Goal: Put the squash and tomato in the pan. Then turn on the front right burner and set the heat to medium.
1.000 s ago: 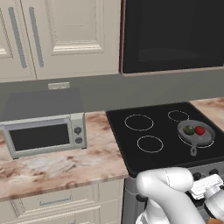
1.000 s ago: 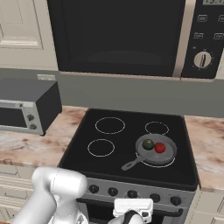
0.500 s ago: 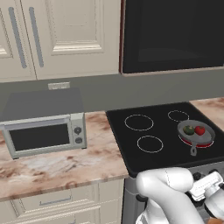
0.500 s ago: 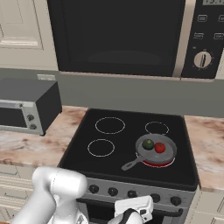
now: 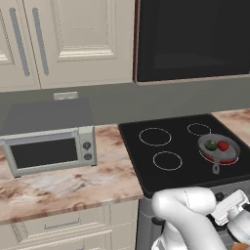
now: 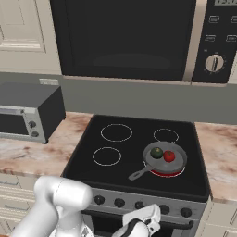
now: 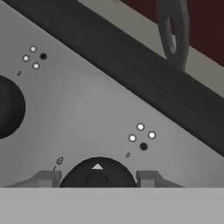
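The grey pan (image 6: 181,153) sits on the front right burner, handle (image 6: 139,174) pointing to the front left. Inside it lie the dark green squash (image 6: 157,152) and the red tomato (image 6: 169,156), side by side. A red glow (image 6: 163,173) shows under the pan's front edge. The left base view shows the same pan (image 5: 216,166), squash (image 5: 211,145) and tomato (image 5: 223,145). My gripper (image 7: 97,178) is low at the stove's front panel, shut on a black burner knob (image 7: 97,171) that sits between its two fingertips (image 7: 46,178). The pan's handle (image 7: 173,30) ends short of the stove edge above.
A second black knob (image 7: 6,107) sits further along the panel. A row of knobs (image 6: 119,202) runs across the stove front. A toaster oven (image 5: 49,151) stands on the marble counter (image 5: 73,183) to the left. A microwave (image 6: 139,37) hangs above the stove.
My hand has rolled slightly at the stove's front panel. The pan, squash and tomato have stayed where they were.
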You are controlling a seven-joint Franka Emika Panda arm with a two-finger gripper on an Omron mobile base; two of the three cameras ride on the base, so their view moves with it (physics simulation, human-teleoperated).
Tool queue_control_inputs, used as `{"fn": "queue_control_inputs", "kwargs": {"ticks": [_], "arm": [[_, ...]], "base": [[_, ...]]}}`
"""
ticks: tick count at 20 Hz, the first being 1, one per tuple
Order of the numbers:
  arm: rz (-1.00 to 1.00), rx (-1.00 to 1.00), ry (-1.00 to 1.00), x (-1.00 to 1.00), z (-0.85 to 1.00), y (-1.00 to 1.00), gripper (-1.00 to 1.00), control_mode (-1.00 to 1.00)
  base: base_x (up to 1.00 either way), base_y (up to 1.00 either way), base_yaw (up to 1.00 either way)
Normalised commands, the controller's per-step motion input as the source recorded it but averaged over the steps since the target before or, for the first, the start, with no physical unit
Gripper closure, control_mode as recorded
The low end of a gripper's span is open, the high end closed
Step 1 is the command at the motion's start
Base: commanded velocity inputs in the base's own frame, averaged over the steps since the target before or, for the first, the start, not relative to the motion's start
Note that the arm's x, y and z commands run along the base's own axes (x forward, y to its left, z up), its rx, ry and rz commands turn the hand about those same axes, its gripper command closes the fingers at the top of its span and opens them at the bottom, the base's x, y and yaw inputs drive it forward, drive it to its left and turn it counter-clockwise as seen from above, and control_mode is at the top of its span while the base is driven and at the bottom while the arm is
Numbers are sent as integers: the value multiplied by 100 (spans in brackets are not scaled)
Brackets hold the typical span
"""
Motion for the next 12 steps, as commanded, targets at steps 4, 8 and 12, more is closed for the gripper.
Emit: {"fn": "queue_control_inputs", "kwargs": {"ticks": [4,8,12], "arm": [[-6,-23,0,0,-3,-3,100,-100],[-6,-23,0,0,-3,-6,100,-100],[-6,-23,0,0,-4,-5,100,-100]], "base": [[0,0,0],[0,0,0],[0,0,0]]}}
